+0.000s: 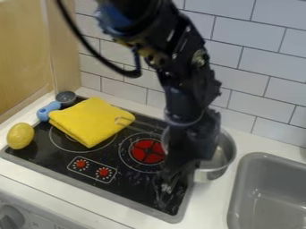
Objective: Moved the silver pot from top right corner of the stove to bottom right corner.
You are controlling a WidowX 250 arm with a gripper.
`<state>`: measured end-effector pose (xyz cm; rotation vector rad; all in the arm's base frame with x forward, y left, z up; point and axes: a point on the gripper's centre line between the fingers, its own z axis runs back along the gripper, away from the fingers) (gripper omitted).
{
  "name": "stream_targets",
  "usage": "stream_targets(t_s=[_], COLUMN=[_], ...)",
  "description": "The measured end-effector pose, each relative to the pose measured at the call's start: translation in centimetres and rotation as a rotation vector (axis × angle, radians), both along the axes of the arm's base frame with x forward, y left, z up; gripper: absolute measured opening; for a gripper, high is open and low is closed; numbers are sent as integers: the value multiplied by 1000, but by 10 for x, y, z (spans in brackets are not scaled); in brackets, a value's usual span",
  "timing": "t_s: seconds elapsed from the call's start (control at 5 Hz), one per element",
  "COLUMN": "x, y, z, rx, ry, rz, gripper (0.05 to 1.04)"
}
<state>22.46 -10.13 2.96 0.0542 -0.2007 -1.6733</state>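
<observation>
The silver pot (213, 173) sits at the upper right of the stove (134, 190), partly behind the arm (182, 85) — the bottom right corner remains to be reached, so the move looks largely undone. How wide the gripper (172, 180) stands, or whether it holds anything — I cannot tell.

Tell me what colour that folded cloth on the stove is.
The cloth is a bright, plain yellow, best seen in the camera view.
</observation>
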Motion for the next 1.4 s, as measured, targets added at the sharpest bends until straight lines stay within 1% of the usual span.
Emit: stream_targets(t_s=[0.2, 0.4, 0.6, 0.8, 1.0, 1.2, 1.4], x=[-25, -41, -46, -45, -45, -49, -49], y=[9, 17, 19, 20, 18, 18, 18], z=[-2, -4, -7, -9, -20, -28, -28], rx=[19, 34, 25, 7, 0, -4, -2], ry=[-3, -5, -9, -18, 9, 17, 16], rz=[53, 89, 110, 127, 151, 186, 210], gripper=[64, 64, 64, 64, 64, 64, 90])
